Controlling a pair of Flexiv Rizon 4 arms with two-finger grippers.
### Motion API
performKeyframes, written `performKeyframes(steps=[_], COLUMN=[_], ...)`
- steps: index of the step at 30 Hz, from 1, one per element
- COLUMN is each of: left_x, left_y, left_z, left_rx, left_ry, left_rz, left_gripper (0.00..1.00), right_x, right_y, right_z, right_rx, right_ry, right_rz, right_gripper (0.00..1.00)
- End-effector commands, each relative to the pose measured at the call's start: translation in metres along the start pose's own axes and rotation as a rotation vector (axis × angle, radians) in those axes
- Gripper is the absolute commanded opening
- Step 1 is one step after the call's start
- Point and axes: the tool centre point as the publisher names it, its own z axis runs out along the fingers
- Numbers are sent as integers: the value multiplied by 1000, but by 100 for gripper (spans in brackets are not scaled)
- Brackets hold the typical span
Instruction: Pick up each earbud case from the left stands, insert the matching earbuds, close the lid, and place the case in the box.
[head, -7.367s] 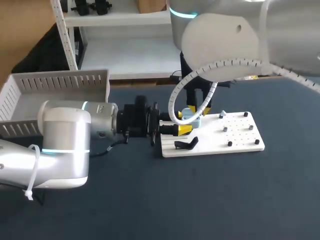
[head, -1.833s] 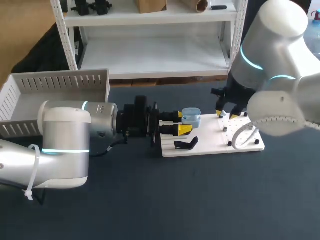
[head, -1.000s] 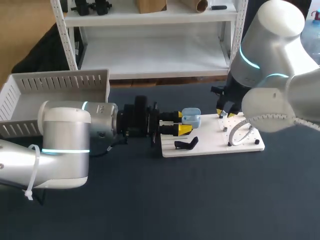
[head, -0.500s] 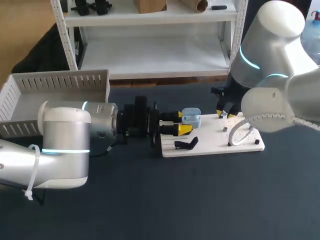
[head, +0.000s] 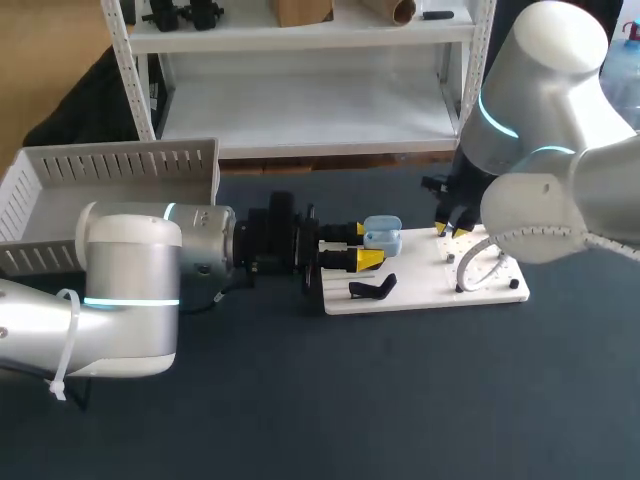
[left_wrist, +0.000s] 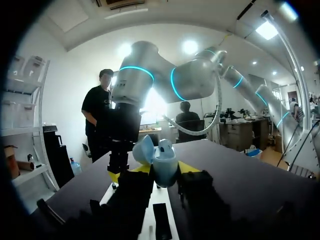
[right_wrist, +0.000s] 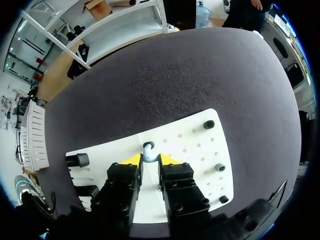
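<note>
A light blue earbud case (head: 383, 235) with its lid up sits in my left gripper (head: 362, 245), which is shut on it above the left end of the white board (head: 490, 275). In the left wrist view the case (left_wrist: 163, 161) stands between the yellow tips of that gripper (left_wrist: 165, 170). My right gripper (head: 452, 230) points down at the board's rear middle. In the right wrist view a small light blue earbud (right_wrist: 148, 149) lies on the board (right_wrist: 192, 150), and the right gripper (right_wrist: 149, 158) is shut on it, a yellow tip on each side.
A black stand (head: 372, 289) lies on the board's front left. Several small dark pegs (right_wrist: 209, 124) stick up from the board's right part. A grey slatted box (head: 110, 180) stands at the table's back left. My right arm's cable (head: 480, 262) loops over the board.
The right gripper has moved away from the case and down to the board. The left arm and the case have stayed still.
</note>
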Motion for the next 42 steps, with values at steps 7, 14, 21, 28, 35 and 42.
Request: performKeyframes(steps=[7,14,21,28,35,42], left_x=[0,0,0,0,0,0], left_y=[-2,-2,-2,-2,-2,-2], left_z=[1,1,1,1,1,1], left_rx=[-7,-7,-7,-7,-7,-7], left_ry=[0,0,0,0,0,0], left_rz=[1,1,1,1,1,1], left_gripper=[0,0,0,0,0,0], right_x=[1,9,16,30,53,84], right_y=[0,-3,-4,7,29,56], right_z=[-22,-51,-100,-153,-202,-239], right_rx=[-16,-17,-13,30,57,4], right_ry=[-7,-5,-15,-35,-29,39], right_rz=[-1,-8,-32,-105,-214,-386], right_gripper=[0,0,0,0,0,0])
